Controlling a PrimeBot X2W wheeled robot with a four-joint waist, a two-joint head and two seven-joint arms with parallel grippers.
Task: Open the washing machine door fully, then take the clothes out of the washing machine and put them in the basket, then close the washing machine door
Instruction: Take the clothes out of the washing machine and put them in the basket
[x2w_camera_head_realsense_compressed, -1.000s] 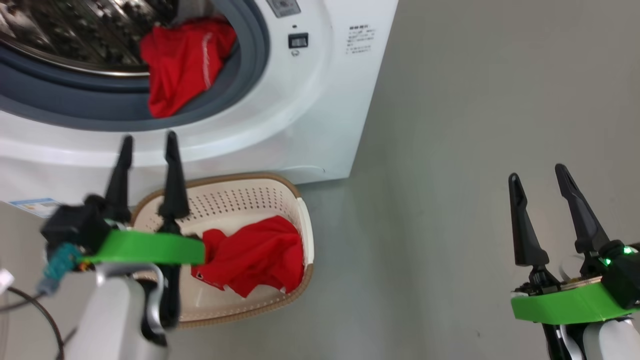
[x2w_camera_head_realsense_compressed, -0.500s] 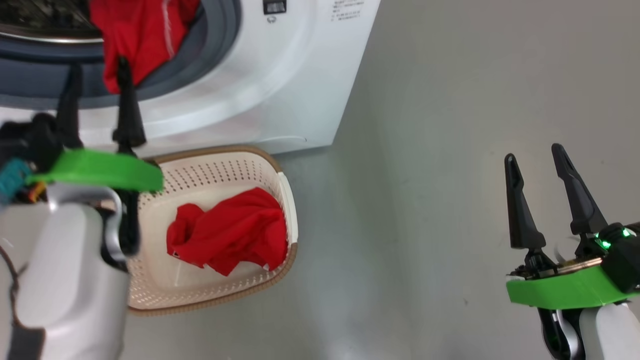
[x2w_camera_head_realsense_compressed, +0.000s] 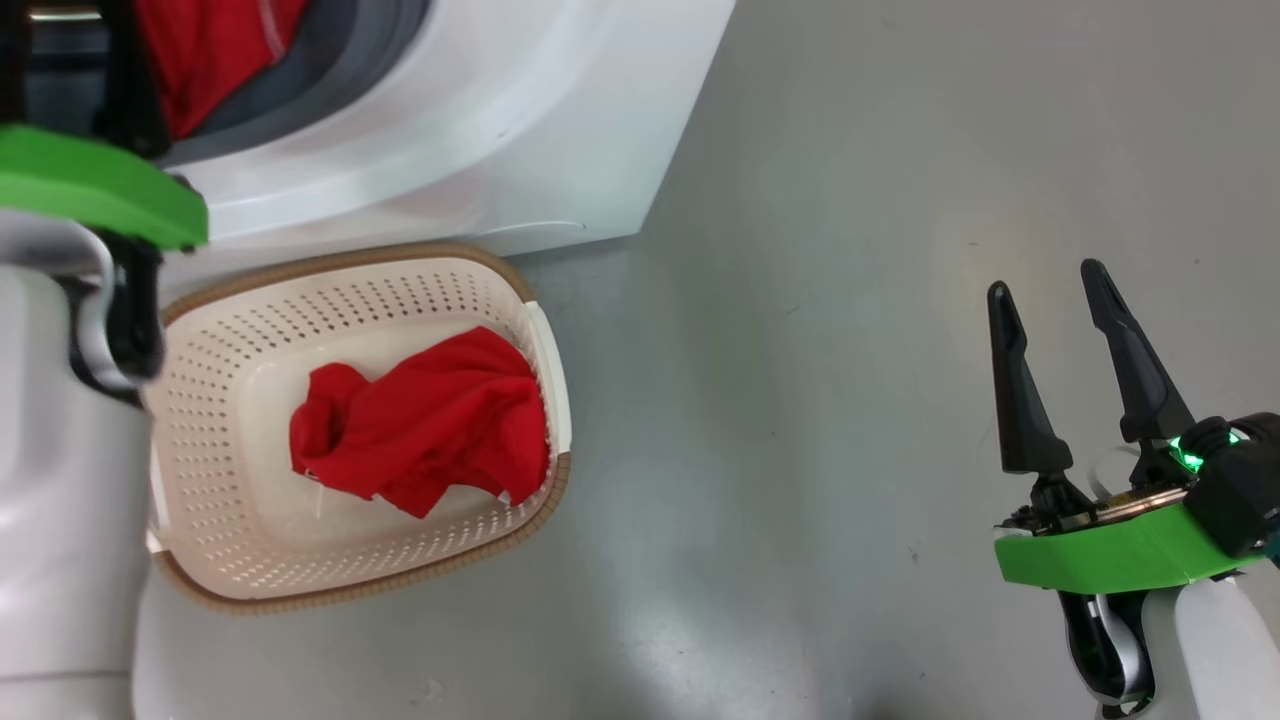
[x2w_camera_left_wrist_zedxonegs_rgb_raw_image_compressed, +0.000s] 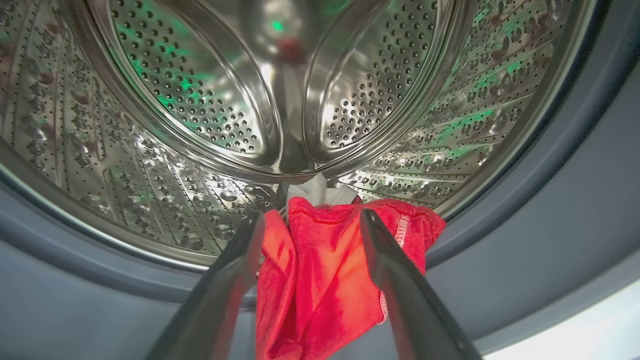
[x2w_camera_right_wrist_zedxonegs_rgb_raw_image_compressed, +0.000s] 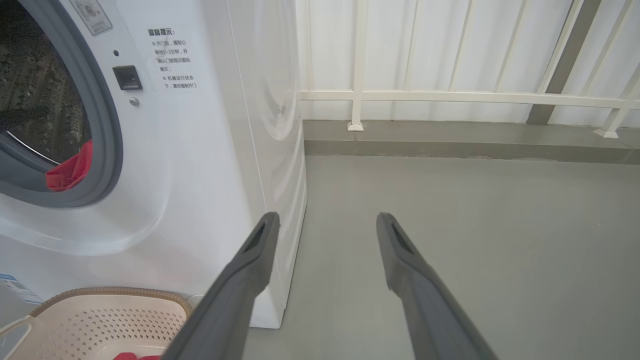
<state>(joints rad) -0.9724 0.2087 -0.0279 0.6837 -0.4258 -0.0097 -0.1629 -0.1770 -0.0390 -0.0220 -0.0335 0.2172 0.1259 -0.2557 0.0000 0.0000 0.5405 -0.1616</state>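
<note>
A red garment (x2w_camera_left_wrist_zedxonegs_rgb_raw_image_compressed: 325, 280), with a scrap of white at its top, is draped over the lip of the drum (x2w_camera_left_wrist_zedxonegs_rgb_raw_image_compressed: 200, 100) and down across the grey gasket (x2w_camera_left_wrist_zedxonegs_rgb_raw_image_compressed: 525, 225). It lies directly between and just beyond the two fingers of the left gripper (x2w_camera_left_wrist_zedxonegs_rgb_raw_image_compressed: 312, 216). The fingers are held spread, one to each side of the fabric, and nothing is clamped; whether the cloth is touched cannot be told. A second ago these fingertips were seen short of the opening, over the white front of the washing machine (x2w_camera_head_realsense_compressed: 450, 130); they have since been carried forward to the drum mouth.

Behind and below the left wrist, a second red garment (x2w_camera_head_realsense_compressed: 420, 420) is bunched in the basket (x2w_camera_head_realsense_compressed: 230, 400), toward the side nearer the right arm, in the same spot as before. The basket is set on the floor (x2w_camera_head_realsense_compressed: 850, 400) against the machine's front. The head view has been shifted by the camera, so machine and basket are now found further left in it.

Well off to the right, the right gripper (x2w_camera_head_realsense_compressed: 1046, 278) is held over bare floor, fingers apart and empty, posed as it was earlier. It is pointed past the machine's corner toward a white railing (x2w_camera_right_wrist_zedxonegs_rgb_raw_image_compressed: 450, 95).
</note>
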